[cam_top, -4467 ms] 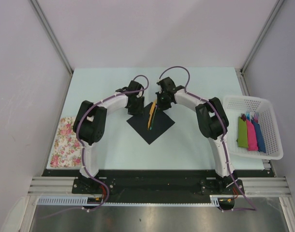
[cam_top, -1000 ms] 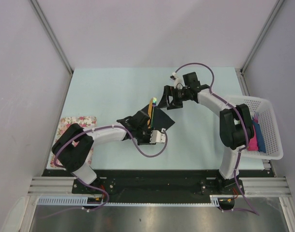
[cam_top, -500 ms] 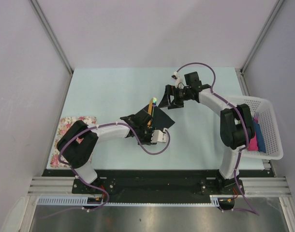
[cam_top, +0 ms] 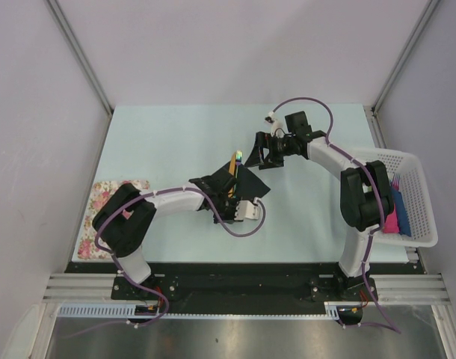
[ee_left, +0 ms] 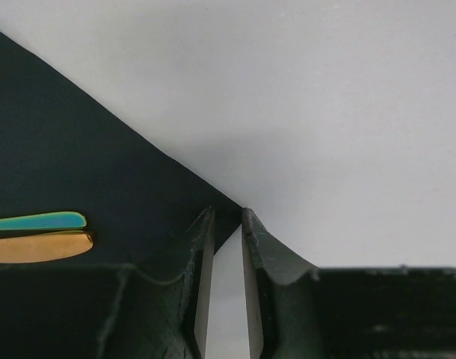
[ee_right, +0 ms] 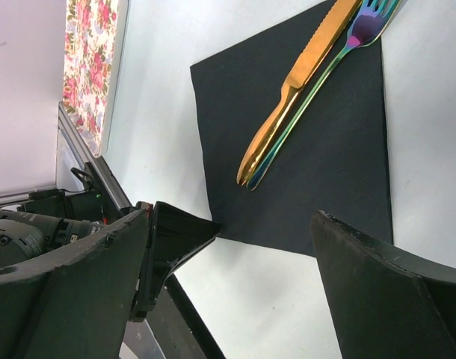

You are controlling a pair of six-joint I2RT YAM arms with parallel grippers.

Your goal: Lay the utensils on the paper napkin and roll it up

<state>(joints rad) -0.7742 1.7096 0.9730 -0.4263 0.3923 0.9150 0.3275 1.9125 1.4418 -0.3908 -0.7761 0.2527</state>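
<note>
The black paper napkin (cam_top: 252, 185) (ee_right: 325, 172) (ee_left: 63, 149) lies flat on the table. Two utensils rest on it side by side, a gold knife (ee_right: 297, 81) and an iridescent fork (ee_right: 340, 54). From the top they show as utensils (cam_top: 234, 166), and their handle ends (ee_left: 41, 247) appear in the left wrist view. My left gripper (cam_top: 232, 203) (ee_left: 228, 213) (ee_right: 210, 229) straddles the napkin's near corner. Its jaws stand a narrow gap apart, with the corner's tip between them. My right gripper (cam_top: 256, 155) (ee_right: 232, 217) hangs wide open over the napkin's far side, holding nothing.
A floral cloth (cam_top: 90, 235) (ee_right: 90, 60) lies at the left edge, partly under my left arm's elbow. A white basket (cam_top: 418, 176) at the right holds pink (cam_top: 390, 223) and blue (cam_top: 402, 217) bundles, partly hidden by my right arm.
My left arm's elbow is still over the floral cloth. Its jaws have narrowed around the napkin's corner. The right arm has risen and opened its gripper wide.
</note>
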